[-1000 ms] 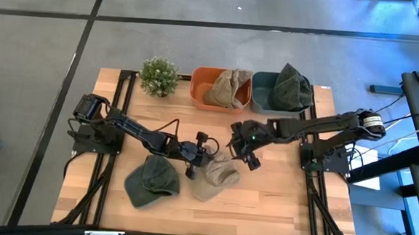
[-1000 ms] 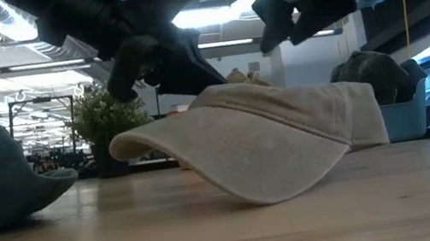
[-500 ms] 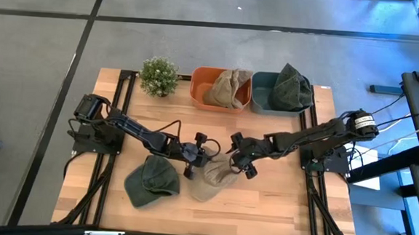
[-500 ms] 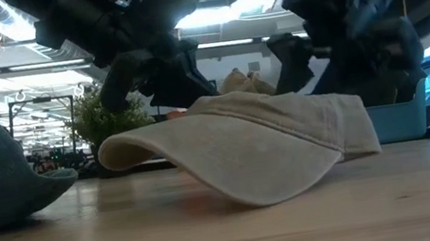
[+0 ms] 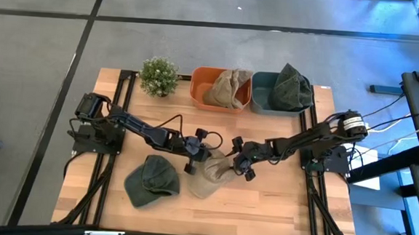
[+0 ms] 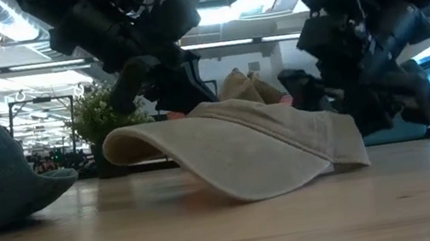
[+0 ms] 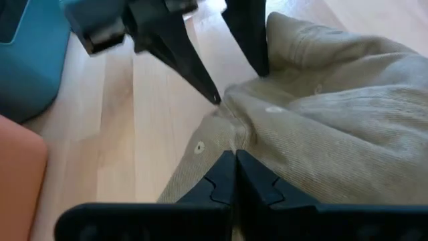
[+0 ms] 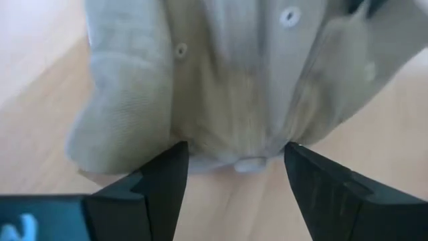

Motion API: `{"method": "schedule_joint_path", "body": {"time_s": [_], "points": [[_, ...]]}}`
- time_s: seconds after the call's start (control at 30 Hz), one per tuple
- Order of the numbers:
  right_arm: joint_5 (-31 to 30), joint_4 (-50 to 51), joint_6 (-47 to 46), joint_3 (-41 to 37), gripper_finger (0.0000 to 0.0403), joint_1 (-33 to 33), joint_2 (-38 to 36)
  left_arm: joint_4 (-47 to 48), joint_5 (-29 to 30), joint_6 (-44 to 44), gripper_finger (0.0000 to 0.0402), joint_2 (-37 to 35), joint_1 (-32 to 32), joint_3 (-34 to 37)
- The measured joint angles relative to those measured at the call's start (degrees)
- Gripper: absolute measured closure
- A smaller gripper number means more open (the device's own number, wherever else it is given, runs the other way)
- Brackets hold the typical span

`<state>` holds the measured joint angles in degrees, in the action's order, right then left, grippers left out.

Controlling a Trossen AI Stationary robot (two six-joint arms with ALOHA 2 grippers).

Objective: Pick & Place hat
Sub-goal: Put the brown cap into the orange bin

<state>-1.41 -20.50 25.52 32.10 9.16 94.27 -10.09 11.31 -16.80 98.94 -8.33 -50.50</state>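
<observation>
We saw the beige hat [image 5: 212,174] lying on the wooden table [image 5: 277,202] near its middle, brim toward the front edge, with a green hat [image 5: 151,180] just beside it on the left arm's side. The left gripper [image 5: 195,151] had its fingers pressed together at the hat's rear edge; in the left wrist view the closed fingers [image 7: 235,177] touched the beige cloth [image 7: 334,134], though we could not tell for certain whether any fabric was pinched between them. The right gripper [image 5: 240,163] sat at the opposite side of the crown with its fingers spread wide; in the right wrist view the two fingers [image 8: 160,184] stood on either side of the hat's back strap [image 8: 251,164], apart from each other and not clamped on it. In the low view the beige hat [image 6: 245,146] rested flat on the table, with both grippers low over its back.

Behind them, at the far edge, an orange bin [image 5: 201,93] held another beige hat, a teal bin [image 5: 261,99] held a green one, and a small potted plant [image 5: 158,76] stood beside the orange bin.
</observation>
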Motion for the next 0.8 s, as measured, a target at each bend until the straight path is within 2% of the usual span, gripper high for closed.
{"method": "schedule_joint_path", "body": {"time_s": [0.13, 0.3, 0.43, 0.8], "points": [[1.3, -1.2, -0.6, 1.4, 0.0166, -0.7, 3.1, 0.0, -1.5, 0.1, 0.0399, 0.0, 0.3, 0.0], [6.2, -1.3, -4.5, 2.0, 0.0205, -3.4, 5.3, 0.5, -4.3, 0.1, 0.0399, 0.7, 0.3, 0.0], [8.2, -1.6, -7.0, 2.1, 0.0248, -5.1, 6.6, 0.1, -6.0, 0.0, 0.0399, 2.7, 0.3, 0.0], [7.2, 0.2, -6.6, 2.2, 0.0393, -5.6, 7.5, -0.4, -4.8, 0.0, 0.039, 5.2, 1.4, 0.0]]}}
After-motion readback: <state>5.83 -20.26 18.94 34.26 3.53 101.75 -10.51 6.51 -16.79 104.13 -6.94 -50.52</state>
